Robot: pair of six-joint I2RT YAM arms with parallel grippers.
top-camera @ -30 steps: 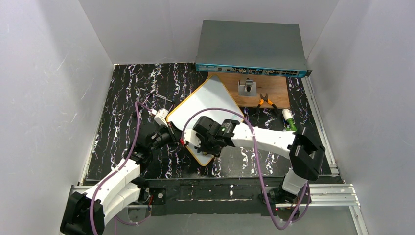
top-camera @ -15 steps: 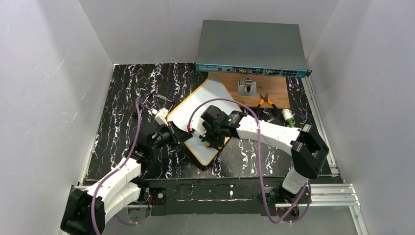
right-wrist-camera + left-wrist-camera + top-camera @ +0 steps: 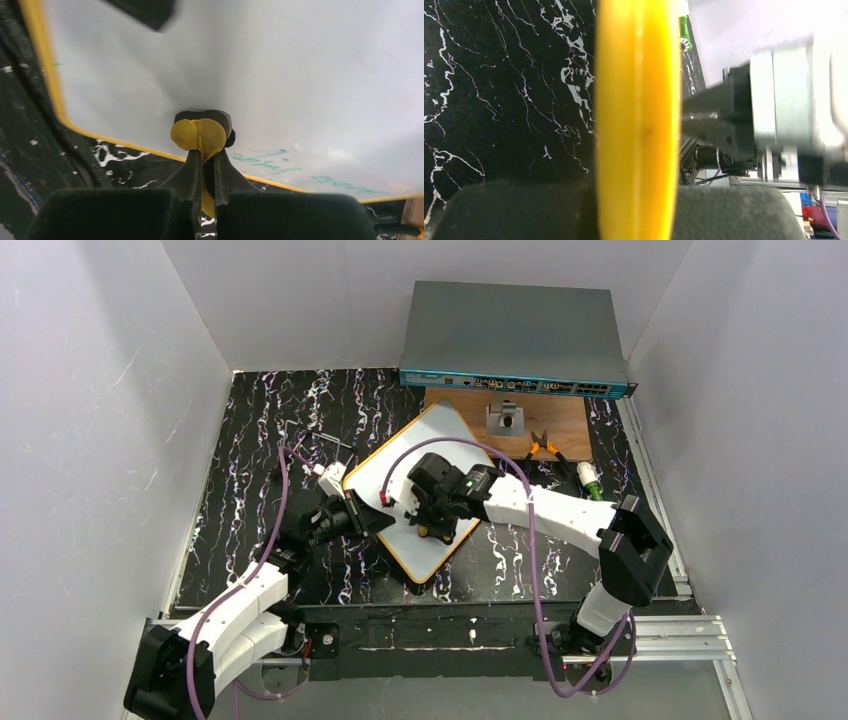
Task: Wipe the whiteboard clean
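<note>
Right gripper [image 3: 202, 150] is pinched tight on a small yellow eraser pad [image 3: 197, 134], pad down on the whiteboard [image 3: 300, 75] just inside its orange-yellow rim. Green-blue handwriting [image 3: 270, 157] runs along that rim beside the pad, too faint and smeared to read. Left gripper [image 3: 372, 523] is clamped on the board's left edge, and its wrist camera sees the rim edge-on. The board lies diagonally mid-table, its far corner at the wooden board [image 3: 565, 415] in front of the network switch [image 3: 515, 340], whose port labels are too small to read. Open marbled table [image 3: 250, 440] lies to the left.
</note>
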